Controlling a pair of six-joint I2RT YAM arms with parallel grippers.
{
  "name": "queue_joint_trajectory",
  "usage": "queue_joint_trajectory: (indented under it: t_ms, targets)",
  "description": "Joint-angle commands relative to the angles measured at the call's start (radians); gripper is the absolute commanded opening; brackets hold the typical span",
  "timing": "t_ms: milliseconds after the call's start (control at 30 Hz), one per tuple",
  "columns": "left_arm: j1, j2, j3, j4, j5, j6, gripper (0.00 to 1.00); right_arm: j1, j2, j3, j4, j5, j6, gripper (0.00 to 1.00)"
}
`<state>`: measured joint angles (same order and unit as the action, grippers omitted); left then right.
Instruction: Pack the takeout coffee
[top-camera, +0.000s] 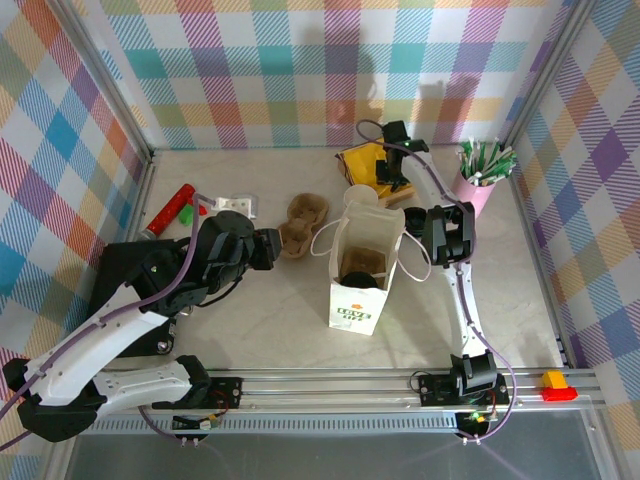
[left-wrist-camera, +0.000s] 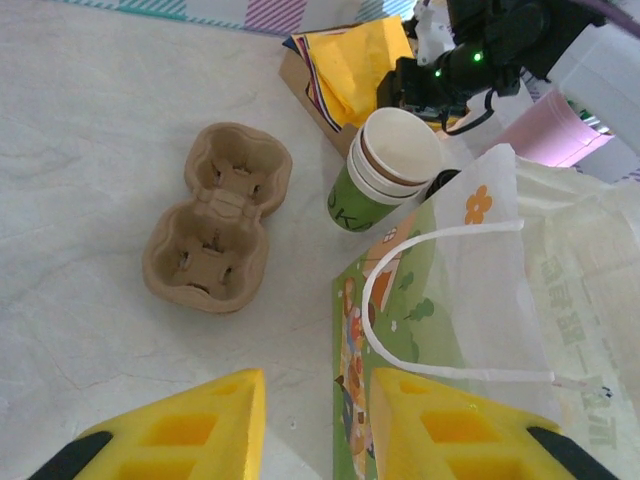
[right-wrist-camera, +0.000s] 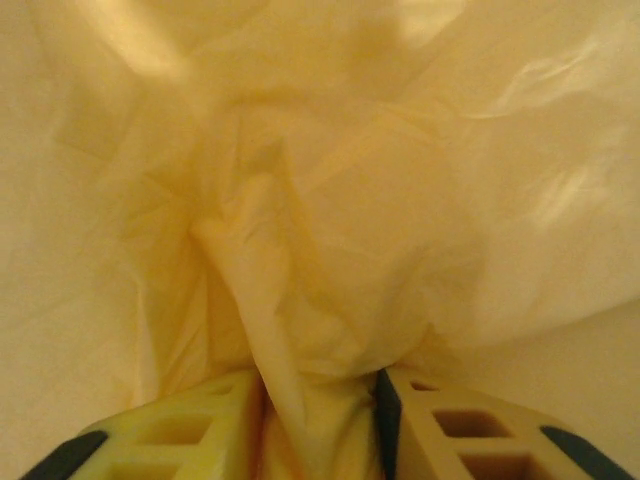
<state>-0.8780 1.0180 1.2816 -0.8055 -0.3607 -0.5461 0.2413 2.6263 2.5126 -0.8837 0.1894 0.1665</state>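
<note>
left gripper (left-wrist-camera: 318, 392) is hovering, fingers spread, beside paper bag (left-wrist-camera: 470, 300) | right gripper (right-wrist-camera: 318, 405) is closing on yellow napkin (right-wrist-camera: 300, 250) fold

Bright and even from overhead across the surface (top-camera: 270, 340); soft, faint shadows around the paper bag (top-camera: 362, 262) and on the checked back wall (top-camera: 300, 70). Crisp from above, mild bowing toward the frame corners. Sharp at the left wrist too. At the right wrist, warm, hazy, soft: yellow napkin (right-wrist-camera: 300, 200) blurred, between the right claw's closing fingers.
</note>
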Motion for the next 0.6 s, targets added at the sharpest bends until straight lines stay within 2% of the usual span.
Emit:
queue_joint_trajectory:
  t_ms: [0, 267, 567]
  targets:
    - [0.01, 0.004, -0.007, 0.039, 0.021, 0.0, 0.33, -0.005, -0.111, -0.011, 0.001, -0.023, -0.001, 0.31]
    - [0.01, -0.011, -0.009, 0.042, 0.019, -0.005, 0.33, -0.01, -0.207, -0.009, 0.009, -0.046, -0.005, 0.15]
    - [0.01, -0.021, -0.005, 0.04, 0.017, -0.008, 0.33, -0.014, -0.343, 0.037, -0.039, -0.098, 0.015, 0.02]
